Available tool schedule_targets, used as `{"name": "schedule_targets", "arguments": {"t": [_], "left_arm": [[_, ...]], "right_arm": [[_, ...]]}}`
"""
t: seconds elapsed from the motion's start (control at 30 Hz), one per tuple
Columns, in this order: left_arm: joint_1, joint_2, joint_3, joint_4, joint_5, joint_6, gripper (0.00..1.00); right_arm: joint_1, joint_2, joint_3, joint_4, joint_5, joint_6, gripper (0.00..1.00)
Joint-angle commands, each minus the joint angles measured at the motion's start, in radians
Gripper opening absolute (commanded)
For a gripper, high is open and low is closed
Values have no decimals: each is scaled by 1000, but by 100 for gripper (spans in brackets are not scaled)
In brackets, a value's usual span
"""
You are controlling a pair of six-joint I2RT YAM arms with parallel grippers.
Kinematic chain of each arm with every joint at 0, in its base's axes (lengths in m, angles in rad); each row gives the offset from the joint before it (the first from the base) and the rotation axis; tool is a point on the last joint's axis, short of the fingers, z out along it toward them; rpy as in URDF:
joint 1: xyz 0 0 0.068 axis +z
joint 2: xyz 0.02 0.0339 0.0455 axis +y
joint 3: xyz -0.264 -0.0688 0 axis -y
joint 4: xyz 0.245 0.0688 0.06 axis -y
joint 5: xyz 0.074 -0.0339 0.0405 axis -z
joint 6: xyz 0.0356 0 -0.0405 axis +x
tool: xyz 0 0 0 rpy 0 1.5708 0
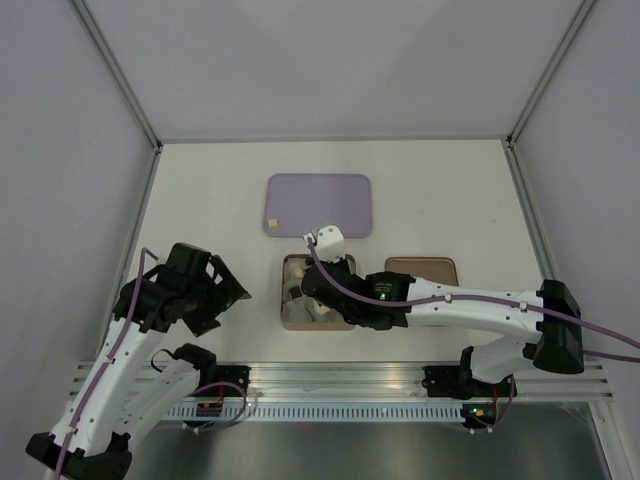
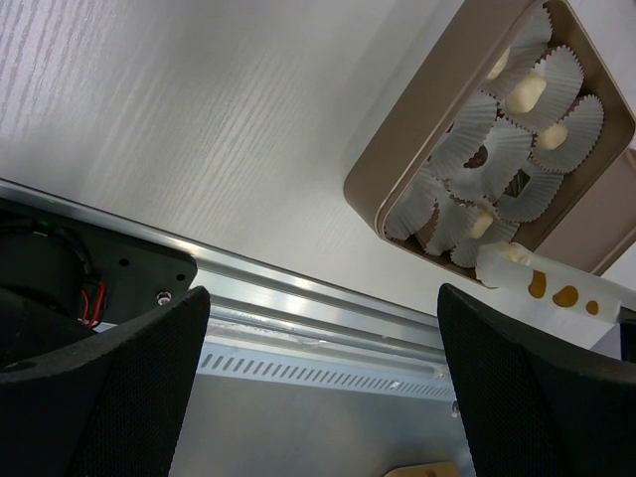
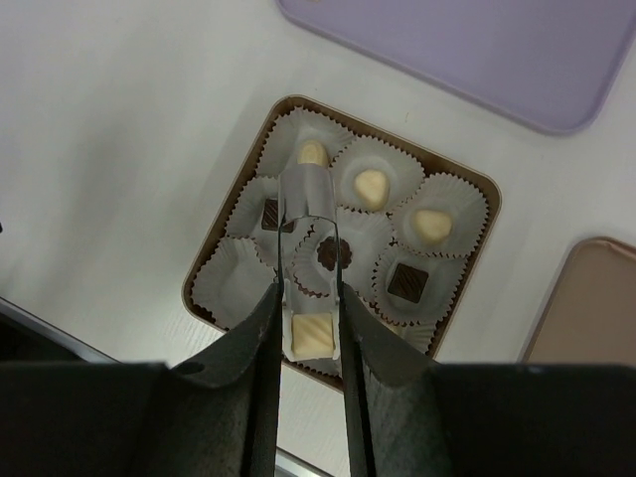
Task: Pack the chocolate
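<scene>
Across table (image 1: 200, 200), purple tray (image 1: 330, 195) at 12 o'clock, carrying one tan cube (image 1: 271, 222). Box (image 2: 432, 109) at 6 o'clock of it. Right gripper (image 3: 311, 288) above box, jaws clamped on clear plastic tool. Left gripper (image 1: 230, 283) at 9 o'clock, jaws apart. Chocolates likely light, soft, easily marred: pinch flat sides gently.

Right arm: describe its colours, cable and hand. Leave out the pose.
The right arm has white links and black joints. A purple cable runs along it, and one joint carries a small green light. The right hand has dark fingers.
</scene>
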Motion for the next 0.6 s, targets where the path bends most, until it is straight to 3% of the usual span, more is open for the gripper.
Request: {"name": "schedule_targets", "arguments": {"t": [0.0,0.57], "left_arm": [[-3,-18,14,15,11,11,100],[-3,-43,3,20,3,7,100]], "right_arm": [[9,12,-19,28,-5,31,19],[12,74,-39,78,-45,27,18]]}}
